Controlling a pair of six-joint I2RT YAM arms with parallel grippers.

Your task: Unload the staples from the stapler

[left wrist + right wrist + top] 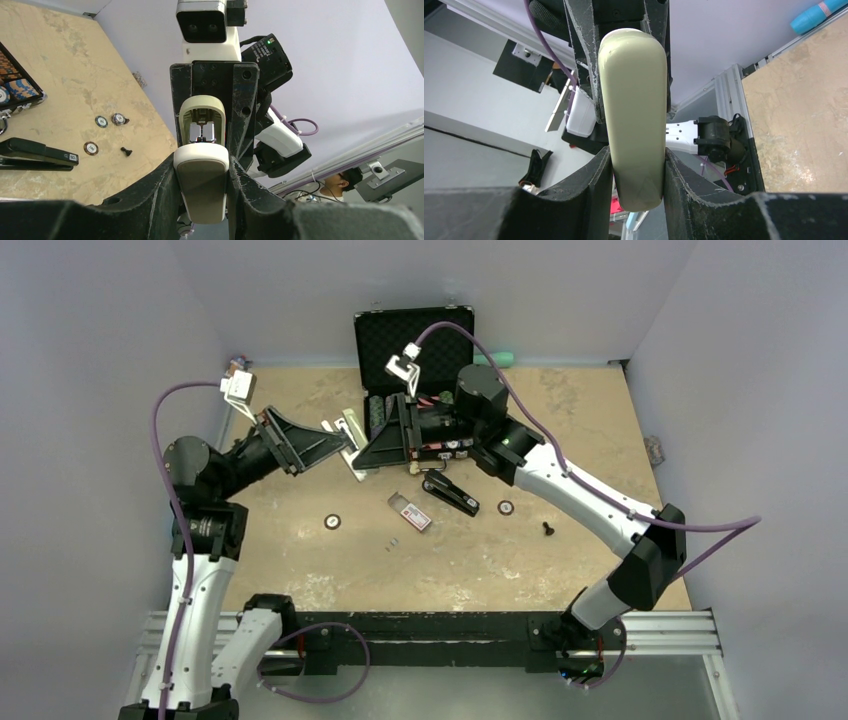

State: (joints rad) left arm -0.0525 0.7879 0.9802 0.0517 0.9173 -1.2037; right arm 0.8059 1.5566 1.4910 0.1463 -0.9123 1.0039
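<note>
The black stapler (450, 496) lies flat on the table, right of centre, and no gripper touches it; it also shows in the left wrist view (35, 154). A tiny silvery strip of staples (394, 543) lies on the table in front of it. My left gripper (340, 443) and right gripper (362, 455) meet above the table, left of its middle. Both are shut on one pale grey-green oblong bar (352, 440). In the left wrist view the bar (201, 185) shows a hinged open part with metal inside. In the right wrist view its smooth back (634, 100) fills the jaws.
A red-and-white box (410, 511) lies left of the stapler. An open black case (415, 340) stands at the back. Several round discs (332, 522) (506, 507) and a small black peg (548, 529) lie on the table. A teal object (495, 358) lies by the back wall.
</note>
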